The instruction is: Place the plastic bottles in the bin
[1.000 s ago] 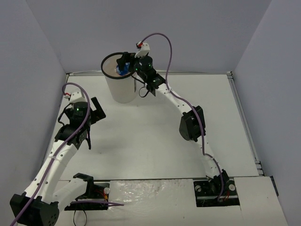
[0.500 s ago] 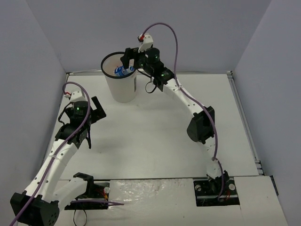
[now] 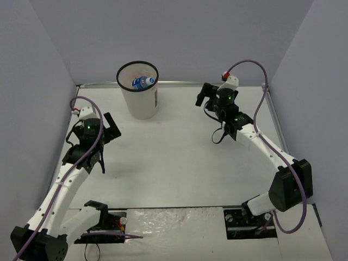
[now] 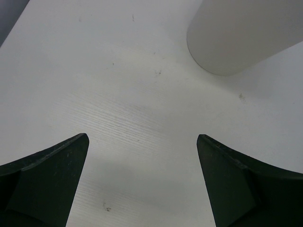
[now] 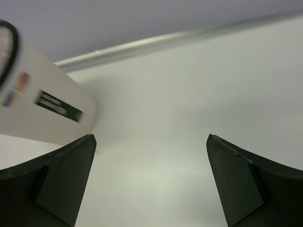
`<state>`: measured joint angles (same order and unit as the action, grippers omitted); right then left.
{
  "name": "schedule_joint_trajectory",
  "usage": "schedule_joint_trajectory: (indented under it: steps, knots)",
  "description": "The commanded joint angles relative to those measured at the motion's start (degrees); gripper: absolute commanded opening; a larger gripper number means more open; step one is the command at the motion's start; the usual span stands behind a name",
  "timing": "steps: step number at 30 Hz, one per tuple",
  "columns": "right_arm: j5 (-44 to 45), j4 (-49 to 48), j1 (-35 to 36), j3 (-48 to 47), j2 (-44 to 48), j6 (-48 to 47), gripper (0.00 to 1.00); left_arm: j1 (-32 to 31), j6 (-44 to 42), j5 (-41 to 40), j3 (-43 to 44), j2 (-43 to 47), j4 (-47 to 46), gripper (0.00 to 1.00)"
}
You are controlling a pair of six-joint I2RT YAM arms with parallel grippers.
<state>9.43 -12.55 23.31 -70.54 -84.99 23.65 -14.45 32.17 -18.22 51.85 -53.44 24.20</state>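
The white bin with a black rim stands at the back left of the table. A blue-labelled plastic bottle lies inside it near the top; the other bottles are out of view. The bin's side also shows in the left wrist view and, with its dark label, in the right wrist view. My right gripper is open and empty, to the right of the bin and well apart from it. My left gripper is open and empty over bare table, in front and to the left of the bin.
Grey walls close the table at the back and both sides. A metal strip runs along the back edge. Both arm bases sit at the near edge.
My right gripper has let go of the blue-labelled bottle into the bin and swung away to the right. My left arm has not moved.
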Motion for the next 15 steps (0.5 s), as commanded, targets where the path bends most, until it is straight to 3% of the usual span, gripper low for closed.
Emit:
schedule_joint_trajectory:
  steps: [1,7,15]
  knots:
    - [15.9,-3.5,0.9,12.5,11.8,4.4,1.00,0.3,0.7,-1.9,3.7,0.9,-0.7,0.97]
    - [19.3,-4.2,0.9,26.0,24.5,7.6,1.00,0.4,2.0,-3.9,4.1,0.1,-0.4,0.97]
    - [23.0,-2.7,0.9,31.0,31.7,7.3,1.00,0.4,4.0,-5.1,10.3,-3.5,4.7,0.97]
